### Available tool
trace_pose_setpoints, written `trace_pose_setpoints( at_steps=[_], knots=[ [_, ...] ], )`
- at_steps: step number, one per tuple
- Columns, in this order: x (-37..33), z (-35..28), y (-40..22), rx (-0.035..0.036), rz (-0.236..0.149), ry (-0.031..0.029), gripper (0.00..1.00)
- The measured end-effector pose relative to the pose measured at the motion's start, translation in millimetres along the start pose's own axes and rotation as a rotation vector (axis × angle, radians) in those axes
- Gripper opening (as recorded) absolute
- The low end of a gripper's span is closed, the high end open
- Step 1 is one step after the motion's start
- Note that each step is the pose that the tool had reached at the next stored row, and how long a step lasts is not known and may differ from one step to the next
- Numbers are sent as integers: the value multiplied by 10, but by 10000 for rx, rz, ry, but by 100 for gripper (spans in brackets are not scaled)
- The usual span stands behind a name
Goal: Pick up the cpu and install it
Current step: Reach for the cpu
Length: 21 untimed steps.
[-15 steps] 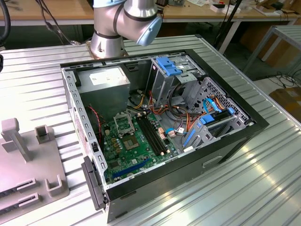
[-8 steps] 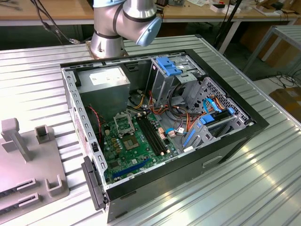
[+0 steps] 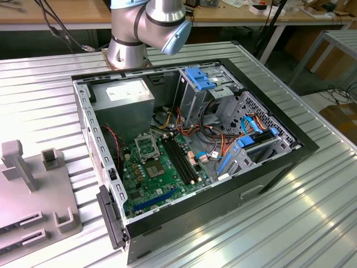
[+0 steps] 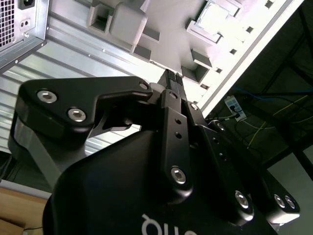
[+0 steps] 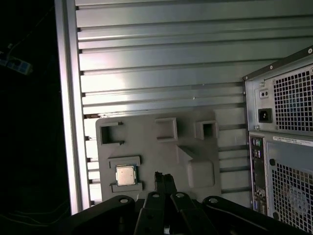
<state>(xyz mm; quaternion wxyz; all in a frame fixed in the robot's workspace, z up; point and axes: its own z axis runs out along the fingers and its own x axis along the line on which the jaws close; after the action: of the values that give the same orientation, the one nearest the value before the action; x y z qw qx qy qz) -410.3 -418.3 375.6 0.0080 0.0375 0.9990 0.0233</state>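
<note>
Clenched black metal pincer [image 5: 164,176], fingertips pressed together with nothing between them, hangs above a matte grey fixture plate [image 5: 161,152] moulded with blocky square pockets. The cpu [image 5: 125,175], a flat square with a pale silver metal face, lies in a shallow framed recess of that plate, close to the plate edge that runs along the tabletop's edge, apart from the fingertips. The ribbed aluminium tabletop [image 5: 161,63] carries the plate and an open computer case [image 3: 195,151] with a green motherboard [image 3: 150,173].
</note>
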Motion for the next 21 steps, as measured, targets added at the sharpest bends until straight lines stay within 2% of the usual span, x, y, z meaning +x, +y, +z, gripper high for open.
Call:
trace_pose_setpoints(
  at_steps=[9,14,17,21],
  knots=[
    [1,0,-2,0,1,0,11],
    [6,0,-82,0,-1,-1,11],
    [38,2,-101,-2,3,0,11],
    [139,7,-110,-5,0,0,11]
  ],
)
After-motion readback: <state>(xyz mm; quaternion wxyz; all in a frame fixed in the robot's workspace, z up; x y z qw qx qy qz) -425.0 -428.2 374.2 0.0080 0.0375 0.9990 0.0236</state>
